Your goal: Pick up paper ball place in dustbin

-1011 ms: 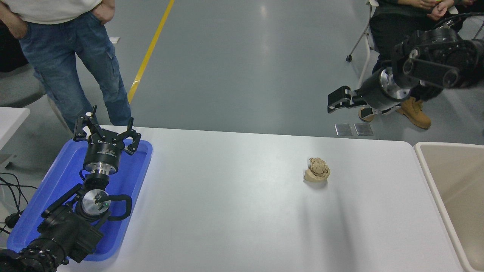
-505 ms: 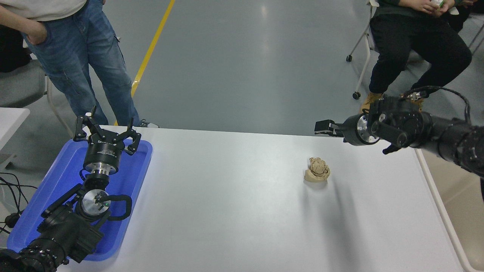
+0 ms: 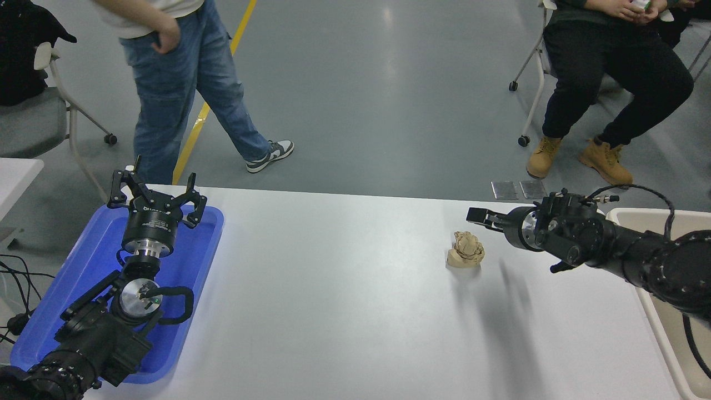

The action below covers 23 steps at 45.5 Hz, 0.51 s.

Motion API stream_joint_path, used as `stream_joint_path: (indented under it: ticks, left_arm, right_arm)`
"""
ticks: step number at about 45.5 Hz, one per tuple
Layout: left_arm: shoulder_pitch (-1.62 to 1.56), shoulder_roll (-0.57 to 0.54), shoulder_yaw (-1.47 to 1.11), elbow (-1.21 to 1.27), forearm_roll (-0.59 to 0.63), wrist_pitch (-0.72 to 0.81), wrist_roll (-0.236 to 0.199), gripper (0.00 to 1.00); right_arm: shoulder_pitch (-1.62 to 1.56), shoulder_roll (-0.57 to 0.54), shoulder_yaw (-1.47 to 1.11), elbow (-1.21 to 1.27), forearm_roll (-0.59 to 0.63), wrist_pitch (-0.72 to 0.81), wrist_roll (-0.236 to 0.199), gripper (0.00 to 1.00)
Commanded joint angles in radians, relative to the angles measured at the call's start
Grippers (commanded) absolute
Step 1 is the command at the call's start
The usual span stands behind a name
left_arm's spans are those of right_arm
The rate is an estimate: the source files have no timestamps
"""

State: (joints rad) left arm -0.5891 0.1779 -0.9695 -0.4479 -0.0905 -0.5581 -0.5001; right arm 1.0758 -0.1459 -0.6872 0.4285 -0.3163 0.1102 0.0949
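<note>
The paper ball (image 3: 466, 250), a tan crumpled wad, lies on the white table (image 3: 344, 289) right of the middle. My right gripper (image 3: 481, 216) comes in from the right, low over the table, pointing left. Its tip is just above and to the right of the ball, apart from it. I see it edge-on, so its opening does not show. The beige dustbin (image 3: 626, 213) stands at the table's right edge, partly hidden behind my right arm. My left gripper (image 3: 156, 188) is parked open and empty over the blue tray.
A shallow blue tray (image 3: 89, 244) sits at the table's left end under my left arm. A person in jeans walks behind the far left edge. A seated person in tan boots is at the far right. Cables hang at the left.
My right arm has come down from high above the far right to low over the table, its gripper now close to the ball. The standing person has stepped to the right.
</note>
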Motion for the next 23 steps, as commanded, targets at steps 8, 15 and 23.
stream_joint_path:
  ticks: [8,15,23]
  left_arm:
    - [0.000,0.000,0.000,0.000,0.000,0.000,0.000,1.00]
    - [0.000,0.000,0.000,0.000,0.000,0.000,0.000,1.00]
    - [-0.001,0.000,0.000,0.000,0.000,0.000,0.000,1.00]
  right_arm:
    - [-0.047,0.046,0.029,-0.010,0.000,-0.030,0.000,1.00]
    - [-0.062,0.054,0.029,-0.011,0.000,-0.030,0.000,1.00]
    - [-0.071,0.054,0.029,-0.013,0.000,-0.032,0.000,1.00]
